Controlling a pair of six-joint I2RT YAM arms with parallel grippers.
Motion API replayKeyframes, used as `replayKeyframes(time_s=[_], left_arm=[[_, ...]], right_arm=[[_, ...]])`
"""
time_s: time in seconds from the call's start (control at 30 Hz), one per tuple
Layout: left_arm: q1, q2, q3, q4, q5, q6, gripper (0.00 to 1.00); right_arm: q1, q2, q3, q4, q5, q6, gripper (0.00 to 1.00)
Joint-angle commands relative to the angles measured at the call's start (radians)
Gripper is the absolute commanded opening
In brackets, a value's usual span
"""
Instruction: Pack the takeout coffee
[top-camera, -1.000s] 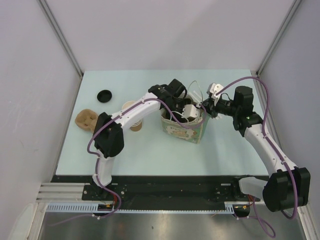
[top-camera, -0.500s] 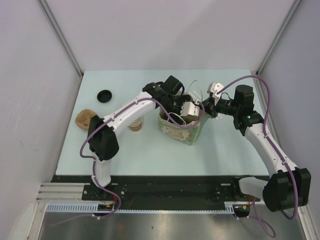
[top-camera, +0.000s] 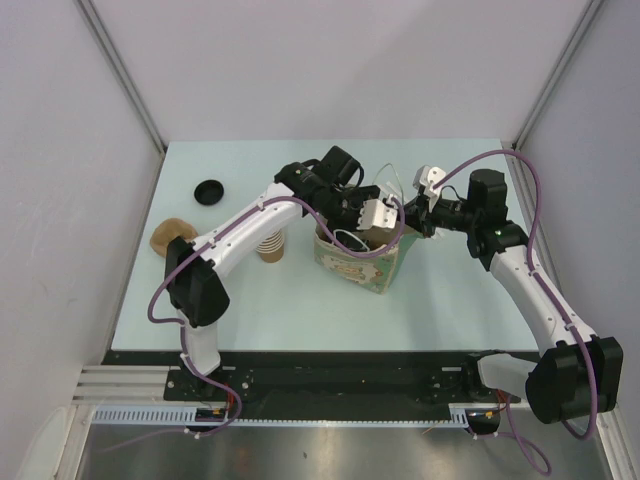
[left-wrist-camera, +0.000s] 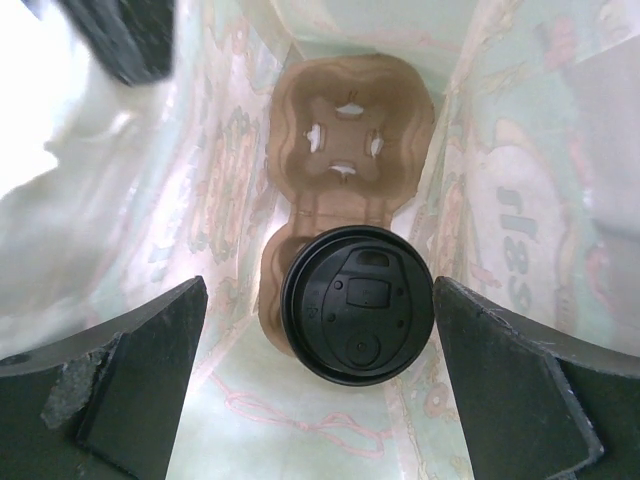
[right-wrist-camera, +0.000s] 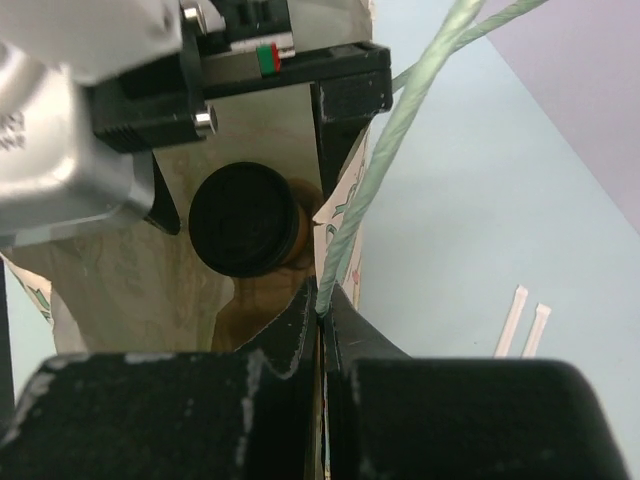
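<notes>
The takeout coffee (left-wrist-camera: 358, 317), a brown cup under a round black lid, stands in one pocket of the brown pulp carrier (left-wrist-camera: 345, 130) at the bottom of the pale patterned paper bag (top-camera: 362, 262). My left gripper (left-wrist-camera: 318, 300) hangs open in the bag's mouth above the cup, its fingers wide on either side of the lid and touching nothing. My right gripper (right-wrist-camera: 322, 300) is shut on the bag's green twisted cord handle (right-wrist-camera: 385, 170) at the right rim, holding the bag open. In the right wrist view the lid (right-wrist-camera: 243, 220) shows below the left hand.
A stack of lidless brown cups (top-camera: 270, 245) stands just left of the bag under my left arm. A loose black lid (top-camera: 209, 191) and a brown pulp piece (top-camera: 170, 235) lie at the far left. Two white paper sticks (right-wrist-camera: 527, 325) lie on the table right of the bag.
My left jaws have spread a little wider around the cup, and the left arm's elbow has swung to the left. The right arm has not moved.
</notes>
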Motion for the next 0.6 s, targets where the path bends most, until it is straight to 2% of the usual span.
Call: replayKeyframes(time_s=[0.0,0.23,0.57], left_arm=[[0.008,-0.078,0.003,-0.006,0.07,0.007,0.99],[0.011,-0.081,0.07,-0.01,0.117,-0.052,0.99],[0.026,-0.078,0.219,-0.027,0.185,-0.16,0.92]], right_arm=[[0.013,-0.007,0.04,-0.055,-0.027,-0.029,0.0],[0.02,-0.012,0.051,-0.081,-0.022,-0.047,0.0],[0.029,-0.015,0.056,-0.102,-0.022,-0.058,0.0]])
